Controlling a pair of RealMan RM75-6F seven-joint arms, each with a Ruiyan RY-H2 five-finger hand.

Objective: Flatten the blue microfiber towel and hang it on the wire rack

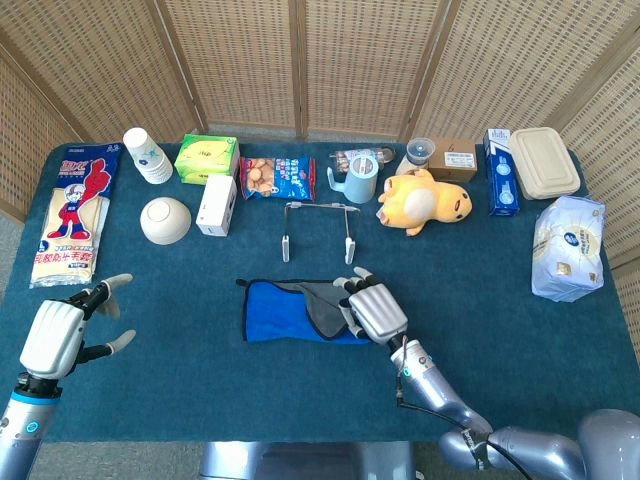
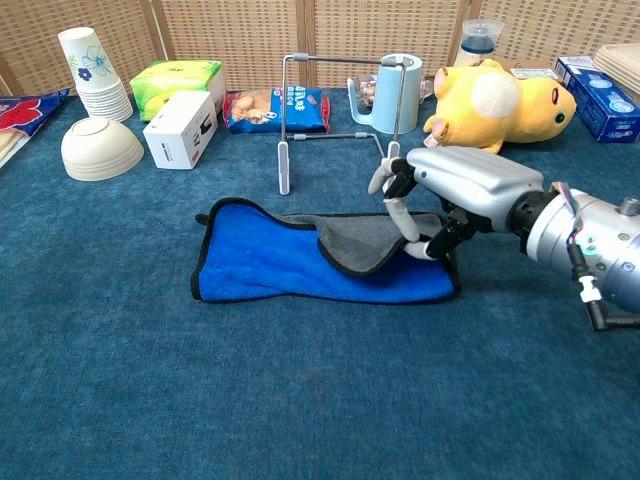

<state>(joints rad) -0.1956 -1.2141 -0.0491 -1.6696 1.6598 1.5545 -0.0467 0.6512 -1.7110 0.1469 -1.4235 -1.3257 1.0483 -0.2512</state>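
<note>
Right hand (image 2: 455,195) hides towel (image 2: 270,262) corner — grip on fold unclear.
</note>
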